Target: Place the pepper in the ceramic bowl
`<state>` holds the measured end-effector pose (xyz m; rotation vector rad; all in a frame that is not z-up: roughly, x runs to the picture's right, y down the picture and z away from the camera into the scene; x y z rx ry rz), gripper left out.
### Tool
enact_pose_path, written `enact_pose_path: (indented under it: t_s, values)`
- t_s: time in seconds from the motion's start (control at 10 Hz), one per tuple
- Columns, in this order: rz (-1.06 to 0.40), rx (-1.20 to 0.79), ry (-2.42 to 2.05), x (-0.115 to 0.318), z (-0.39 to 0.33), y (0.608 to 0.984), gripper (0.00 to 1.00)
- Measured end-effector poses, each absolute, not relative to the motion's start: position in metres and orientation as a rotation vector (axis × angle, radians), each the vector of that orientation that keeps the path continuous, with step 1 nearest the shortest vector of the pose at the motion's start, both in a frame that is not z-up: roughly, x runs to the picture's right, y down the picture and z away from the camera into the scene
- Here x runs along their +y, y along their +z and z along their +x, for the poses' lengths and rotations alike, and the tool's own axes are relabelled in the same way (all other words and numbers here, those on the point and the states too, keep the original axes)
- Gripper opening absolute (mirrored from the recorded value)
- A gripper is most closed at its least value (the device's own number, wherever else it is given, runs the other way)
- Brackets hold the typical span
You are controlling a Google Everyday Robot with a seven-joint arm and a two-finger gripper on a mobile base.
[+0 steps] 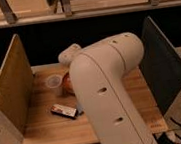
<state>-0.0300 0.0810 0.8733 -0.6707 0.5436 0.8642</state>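
Note:
My white arm (109, 89) fills the middle of the camera view and reaches over the wooden table (47, 130). My gripper is hidden behind the arm and does not show. Only a left sliver of the glossy orange-red ceramic bowl (66, 83) shows at the arm's left edge, next to a translucent plastic cup (53, 82). The pepper is hidden or out of view.
A red-and-white flat box (64, 110) lies on the table in front of the cup, and a bit of a blue flat item (80, 111) shows at the arm's edge. A tan side panel (8, 90) stands at the left and a dark one (167, 71) at the right.

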Motion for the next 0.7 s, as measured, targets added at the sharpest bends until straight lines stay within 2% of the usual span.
enact_pose_path:
  t_s: [0.1, 0.3, 0.4, 0.7]
  values:
    - [-0.671, 0.544, 0.864, 0.0810, -0.0300, 0.8733, 0.60]
    - [-0.671, 0.544, 0.864, 0.0810, -0.0299, 0.8733, 0.77]
    - [-0.671, 0.544, 0.864, 0.0811, -0.0299, 0.8733, 0.80]
    - [-0.671, 0.544, 0.865, 0.0811, -0.0298, 0.8733, 0.80]
